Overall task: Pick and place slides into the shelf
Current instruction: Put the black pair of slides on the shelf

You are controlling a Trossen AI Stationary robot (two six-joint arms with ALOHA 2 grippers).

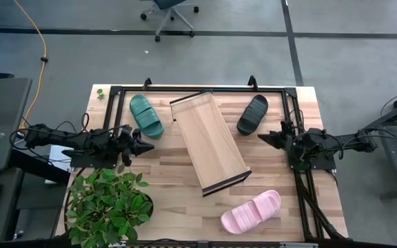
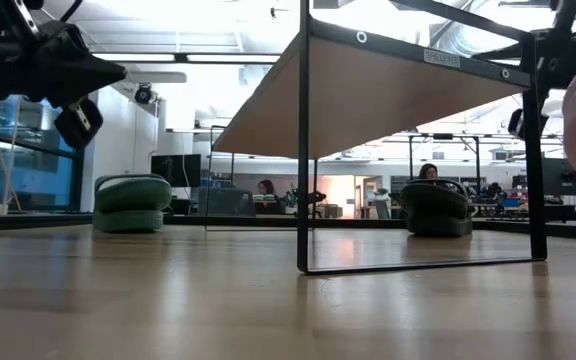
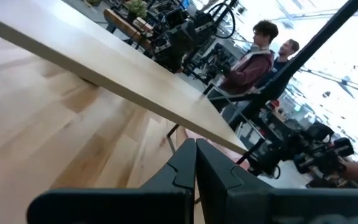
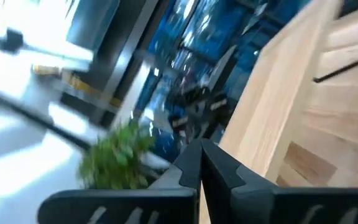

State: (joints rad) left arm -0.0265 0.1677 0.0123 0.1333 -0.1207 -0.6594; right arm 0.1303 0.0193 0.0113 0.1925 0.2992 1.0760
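Note:
The shelf [image 1: 210,141] lies slantwise in the middle of the table, a light-wood board with black end rails; in the low view its board [image 2: 368,95] stands raised on thin black legs. The dark green slide [image 1: 146,115] rests on its sole at the far left, the black slide [image 1: 253,114] at the far right, the pale pink slide [image 1: 251,211] near the table's near right edge. My left gripper [image 1: 150,146] hovers shut left of the shelf; my right gripper [image 1: 262,137] hovers shut to its right. Neither touches anything.
A potted green plant [image 1: 107,205] stands at the table's near left corner. A black metal frame [image 1: 198,90] runs along the far edge and down the right side. People sit in the room beyond the table [image 3: 257,53]. Bare wood lies between shelf and plant.

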